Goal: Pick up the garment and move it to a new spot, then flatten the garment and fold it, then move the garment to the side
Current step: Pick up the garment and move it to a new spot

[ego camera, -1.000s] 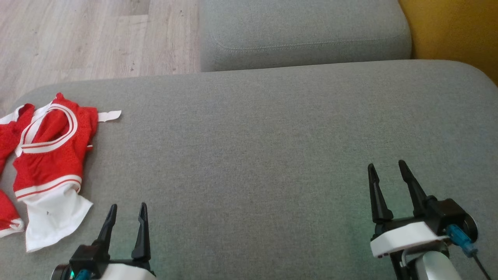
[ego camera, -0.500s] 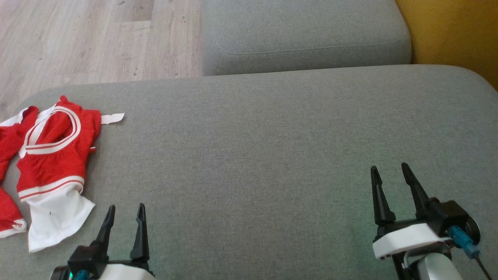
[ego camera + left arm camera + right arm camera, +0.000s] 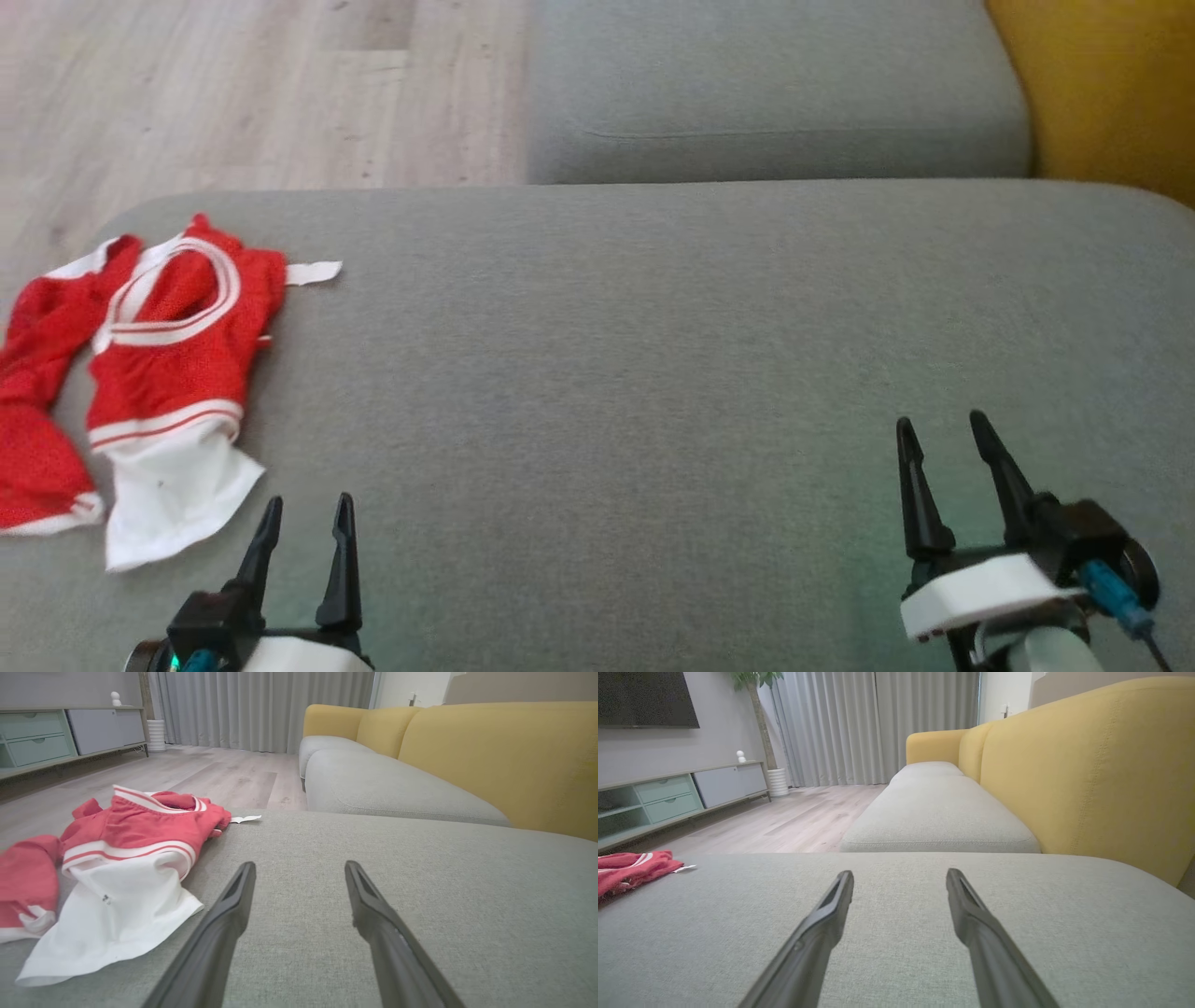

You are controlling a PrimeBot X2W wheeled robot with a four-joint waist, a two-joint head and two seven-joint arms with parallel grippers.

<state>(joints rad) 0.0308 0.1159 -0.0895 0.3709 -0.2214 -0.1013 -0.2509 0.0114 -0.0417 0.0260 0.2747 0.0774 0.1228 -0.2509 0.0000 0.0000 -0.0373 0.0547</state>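
Head view: red garment crumpled at the left end of the sofa seat, both grippers empty

The wide grey fabric sofa seat point(image 3: 653, 373) takes up most of the head view. Behind it lies a second grey seat cushion point(image 3: 775, 93) of the same fabric. At the far right is the mustard-yellow upholstered backrest point(image 3: 1111, 93). At the upper left is the pale wooden plank floor point(image 3: 233, 93).

The red mesh garment with white striped bands and a white lower part point(image 3: 173, 364) lies crumpled on the left end of the wide seat, close to its edge. It is not flat. One red part is bunched to the left, and the white part points toward the robot. In the left wrist view the cloth rests on the seat to the left of the fingers, near them but not touching.

The left gripper point(image 3: 309, 502) is at the lower left, just beside the white part of the garment. Its two dark fingers are spread apart and hold nothing. The right gripper point(image 3: 941, 421) is at the lower right, well apart from the garment, over bare grey fabric. Its fingers are also spread and hold nothing.

A small white fabric tag point(image 3: 313, 273) sticks out from the garment's right upper side and lies flat on the seat.
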